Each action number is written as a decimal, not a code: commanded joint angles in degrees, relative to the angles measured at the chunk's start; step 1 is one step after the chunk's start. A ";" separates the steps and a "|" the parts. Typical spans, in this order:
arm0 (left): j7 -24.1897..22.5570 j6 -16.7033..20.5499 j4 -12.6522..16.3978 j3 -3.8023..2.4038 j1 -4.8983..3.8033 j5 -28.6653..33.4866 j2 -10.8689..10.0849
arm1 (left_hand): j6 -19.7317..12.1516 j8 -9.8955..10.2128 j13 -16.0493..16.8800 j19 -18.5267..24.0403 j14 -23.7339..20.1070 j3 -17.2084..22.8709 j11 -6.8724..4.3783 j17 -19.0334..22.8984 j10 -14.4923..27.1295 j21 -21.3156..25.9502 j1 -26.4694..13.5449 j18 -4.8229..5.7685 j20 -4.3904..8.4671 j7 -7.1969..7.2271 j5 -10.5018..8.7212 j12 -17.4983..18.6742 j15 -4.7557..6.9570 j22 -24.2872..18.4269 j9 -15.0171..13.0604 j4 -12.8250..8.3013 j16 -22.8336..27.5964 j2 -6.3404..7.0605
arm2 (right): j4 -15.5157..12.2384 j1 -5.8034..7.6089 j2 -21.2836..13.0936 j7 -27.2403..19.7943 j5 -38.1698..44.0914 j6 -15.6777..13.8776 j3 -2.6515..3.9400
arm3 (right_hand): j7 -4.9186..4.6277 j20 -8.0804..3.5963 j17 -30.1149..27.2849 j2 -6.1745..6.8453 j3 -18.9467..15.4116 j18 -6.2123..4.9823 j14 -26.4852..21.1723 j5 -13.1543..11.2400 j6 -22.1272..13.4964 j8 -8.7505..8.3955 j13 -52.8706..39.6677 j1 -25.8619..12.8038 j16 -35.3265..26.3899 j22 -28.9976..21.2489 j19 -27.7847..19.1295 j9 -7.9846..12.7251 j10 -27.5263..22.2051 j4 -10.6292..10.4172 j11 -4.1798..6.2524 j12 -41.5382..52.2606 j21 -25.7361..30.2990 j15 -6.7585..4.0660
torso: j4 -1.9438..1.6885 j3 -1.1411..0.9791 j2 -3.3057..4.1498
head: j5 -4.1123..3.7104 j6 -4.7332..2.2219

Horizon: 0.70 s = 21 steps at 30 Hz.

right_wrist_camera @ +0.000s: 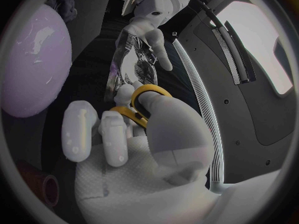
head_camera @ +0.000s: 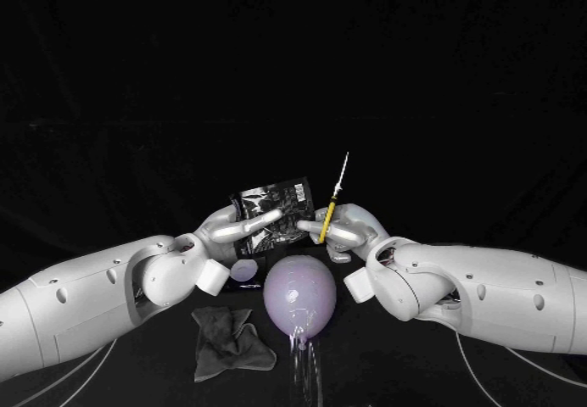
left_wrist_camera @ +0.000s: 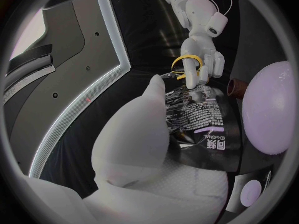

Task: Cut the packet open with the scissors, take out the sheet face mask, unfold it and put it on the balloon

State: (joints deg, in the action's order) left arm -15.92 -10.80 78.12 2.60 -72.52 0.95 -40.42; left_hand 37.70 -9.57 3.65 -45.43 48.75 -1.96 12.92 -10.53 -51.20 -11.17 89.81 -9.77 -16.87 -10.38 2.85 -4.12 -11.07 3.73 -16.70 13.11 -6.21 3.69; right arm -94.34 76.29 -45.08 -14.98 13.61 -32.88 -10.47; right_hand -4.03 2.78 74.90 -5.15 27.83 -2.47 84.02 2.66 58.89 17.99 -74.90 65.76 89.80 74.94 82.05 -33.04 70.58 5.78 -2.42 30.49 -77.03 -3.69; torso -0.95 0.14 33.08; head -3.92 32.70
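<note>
Pinching the shiny black packet (head_camera: 271,212) with the left robot hand (head_camera: 236,225), up in the air, at 11 o'clock from the purple balloon (head_camera: 299,292). Gripping the yellow-handled scissors (head_camera: 332,208) with the right robot hand (head_camera: 346,231), one finger poked through a yellow loop. Blades close together, pointing up to 12 o'clock. Scissors just beside the packet, at 3 o'clock from it. Hard to tell whether touching or not. Balloon down on the bench (head_camera: 367,365), below both robot hands. Grey cloth (head_camera: 230,339) crumpled at 7 o'clock from the balloon.

Looks like time for the cut. No slit to be seen on the packet yet, so probably not opened.

To do it well:
Open the blades wide first.
Tip them over toward 9 o'clock.
Slide the top edge of the packet in between the blades.
Snip close to the top, so as not to cut the mask inside.
Squeeze the packet firmly to stop any bending or slipping.
Go slowly, in one straight line.
Mind the sharp tip near the balloon, or pop!
</note>
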 commanded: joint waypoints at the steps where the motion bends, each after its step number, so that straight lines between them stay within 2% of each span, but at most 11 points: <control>1: 0.58 2.73 0.01 -0.05 -0.08 -0.07 0.22 | 1.74 -0.84 0.11 0.68 0.35 -0.47 -0.46 -0.01 -0.66 0.51 0.70 0.24 0.19 -4.12 -0.06 0.02 0.25 -0.02 -0.61 -0.05 -0.16 -0.41 | -0.10 0.00 0.33 0.09 1.39 1.23 0.08 | 0.34 -0.20 15.10 -1.03 0.51 -0.79 5.98 0.13 0.49 0.23 -11.30 0.67 0.20 8.58 -0.14 -3.20 18.42 -0.04 3.19 53.98 0.37 -0.28 | -0.03 0.02 0.01 | -0.08 0.04; 3: 0.80 3.69 -0.02 -0.05 -0.09 -0.05 0.21 | 3.97 -1.70 0.13 0.10 0.84 -0.31 -0.43 -0.08 -1.16 0.43 1.33 0.08 0.22 -4.73 -0.06 -0.08 0.34 0.10 -1.29 -0.20 -0.35 -0.95 | -0.18 0.00 0.39 0.13 1.49 1.28 0.08 | 0.35 -0.21 15.10 -1.00 0.58 -0.78 5.98 0.13 0.44 0.29 -11.29 0.68 0.20 8.59 -0.13 -3.34 18.42 0.02 3.20 53.96 0.36 -0.28 | -0.03 0.03 0.01 | -0.08 0.04; 5: 1.12 4.93 -0.05 -0.05 -0.09 -0.04 0.22 | 4.40 -1.87 0.15 -0.14 1.05 -0.18 -0.44 -0.11 -1.40 0.36 1.65 -0.02 0.24 -4.78 -0.06 -0.15 0.40 0.14 -1.39 -0.30 -0.44 -1.21 | -0.31 0.00 0.43 0.14 1.57 1.29 0.08 | 0.35 -0.21 15.10 -1.00 0.58 -0.78 5.98 0.13 0.44 0.29 -11.29 0.68 0.20 8.59 -0.13 -3.34 18.42 0.02 3.20 53.96 0.36 -0.28 | 0.00 0.03 0.02 | -0.09 0.07; 8: 2.09 7.90 -0.14 -0.05 -0.09 -0.22 0.28 | 7.00 -2.96 0.31 -2.24 2.99 1.98 -0.97 -0.51 -3.64 -0.50 4.65 -0.72 0.40 -4.56 -0.01 -1.00 1.08 0.43 -1.69 -1.15 -1.39 -4.15 | -0.65 -0.01 0.51 0.09 1.68 1.35 0.08 | 0.36 -0.22 15.10 -1.00 0.62 -0.80 5.98 0.13 0.41 0.31 -11.25 0.68 0.20 8.54 -0.19 -3.41 18.42 0.05 3.20 53.91 0.46 -0.28 | -0.02 0.02 0.00 | -0.15 0.00; 12: 3.09 10.84 -0.28 -0.04 -0.10 -0.60 0.40 | 8.94 -3.48 0.16 -3.46 4.25 4.31 -1.68 -0.76 -5.00 -0.90 6.84 -0.84 0.66 -3.78 -0.03 -1.21 1.70 0.46 -1.53 -1.24 -1.96 -6.41 | -1.17 -0.03 0.57 -0.04 1.73 1.58 0.08 | 0.36 -0.22 15.10 -0.98 0.69 -0.82 5.98 0.13 0.36 0.36 -11.20 0.70 0.20 8.50 -0.25 -3.53 18.41 0.12 3.21 53.84 0.56 -0.29 | -0.04 0.03 -0.05 | -0.12 0.00; 14: 3.34 12.09 -0.32 -0.03 -0.10 -0.72 0.45 | 12.37 -4.79 0.09 -5.51 6.77 7.80 -2.97 -1.25 -7.84 -1.89 8.86 -0.95 1.67 -2.42 0.04 -1.82 2.89 0.75 -1.65 -0.85 -3.13 -8.57 | -1.36 -0.04 0.59 -0.14 1.74 1.70 0.08 | 0.36 -0.23 15.10 -0.96 0.80 -0.85 5.98 0.13 0.27 0.41 -11.32 0.72 0.20 8.45 -0.31 -3.69 18.44 0.21 3.21 54.01 0.67 -0.29 | -0.05 0.02 -0.04 | -0.11 0.01; 15: 3.39 12.52 -0.34 -0.03 -0.10 -0.75 0.47 | 13.12 -5.08 0.06 -6.16 7.50 8.95 -3.32 -1.39 -8.76 -2.23 9.30 -0.95 2.07 -2.08 0.04 -1.95 3.21 0.85 -1.66 -0.67 -3.43 -8.92 | -1.39 -0.04 0.60 -0.18 1.73 1.75 0.08 | 0.35 -0.23 15.10 -0.95 0.89 -0.88 5.98 0.13 0.20 0.44 -11.40 0.74 0.20 8.39 -0.39 -3.80 18.46 0.29 3.21 54.12 0.80 -0.29 | -0.06 0.01 -0.05 | -0.11 0.01; 17: 3.46 13.45 -0.34 -0.03 -0.09 -0.94 0.50 | 15.50 -6.48 0.08 -8.99 10.81 12.51 -4.76 -2.08 -12.58 -3.97 9.81 -0.92 3.73 -0.70 -0.03 -2.71 4.54 1.49 -2.06 -0.20 -4.86 -9.18 | -1.37 -0.05 0.55 -0.26 1.50 2.08 0.08 | 0.33 -0.24 15.10 -0.98 1.07 -0.95 5.98 0.13 0.08 0.47 -11.61 0.78 0.20 8.25 -0.58 -3.98 18.52 0.39 3.20 54.43 1.10 -0.29 | -0.05 0.02 -0.05 | -0.10 0.01; 19: 3.49 14.23 -0.33 -0.03 -0.09 -1.50 0.52 | 16.37 -7.14 0.13 -10.31 12.36 13.93 -5.21 -2.46 -14.40 -4.89 9.37 -0.88 4.37 -0.41 -0.08 -3.01 5.12 1.86 -2.29 0.29 -5.53 -8.70 | -1.22 -0.05 0.49 -0.64 0.67 2.20 0.07 | 0.29 -0.25 15.04 -1.05 1.21 -1.01 5.97 0.13 -0.04 0.48 -11.71 0.75 0.17 8.13 -0.74 -4.10 18.55 0.40 3.17 54.58 1.37 -0.28 | -0.01 0.03 -0.05 | -0.06 0.02; 20: 3.45 14.67 -0.31 -0.03 -0.09 -1.83 0.52 | 17.34 -7.95 0.51 -12.34 15.02 15.13 -6.04 -3.17 -17.48 -6.34 8.72 -0.92 5.17 0.13 -0.02 -4.13 6.06 2.50 -2.67 0.72 -6.97 -8.49 | -1.10 -0.05 0.44 -0.90 0.12 2.21 0.07 | 0.14 -0.25 14.40 -1.36 1.79 -1.34 5.82 0.13 -0.54 0.35 -11.38 0.81 -0.16 7.46 -1.60 -4.36 18.43 0.50 3.05 54.09 2.79 -0.25 | 0.00 0.03 -0.03 | -0.03 0.00; 21: 3.39 14.98 -0.29 -0.03 -0.09 -2.03 0.53 | 17.60 -8.23 0.59 -13.24 16.13 15.74 -6.47 -3.55 -18.67 -7.09 8.24 -0.87 5.67 0.41 -0.04 -4.51 6.52 2.84 -2.84 1.00 -7.66 -8.14 | -0.99 -0.05 0.39 -1.03 -0.25 2.29 0.07 | -0.01 -0.23 13.66 -1.32 2.18 -1.58 5.65 0.13 -0.86 0.25 -10.94 0.68 -0.54 6.96 -2.26 -4.59 18.26 0.59 2.93 53.41 3.86 -0.17 | 0.00 0.04 -0.03 | -0.04 0.01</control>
State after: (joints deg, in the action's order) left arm -12.85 0.40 77.93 2.64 -72.53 -0.02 -39.85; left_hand 54.71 -16.80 4.08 -57.99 63.96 13.09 6.95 -13.80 -68.70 -17.72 98.89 -9.71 -11.50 -10.11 2.43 -8.19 -4.96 6.31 -18.48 13.93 -13.36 -4.48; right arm -95.36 76.23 -44.61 -14.58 14.13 -32.29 -10.47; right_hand -3.88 2.55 74.95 -5.12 29.12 -3.24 84.11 2.51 58.52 18.19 -74.95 65.78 89.51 74.94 80.10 -33.31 70.57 6.88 -2.42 30.67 -73.55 -3.58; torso -0.98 0.17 33.05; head -3.99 32.70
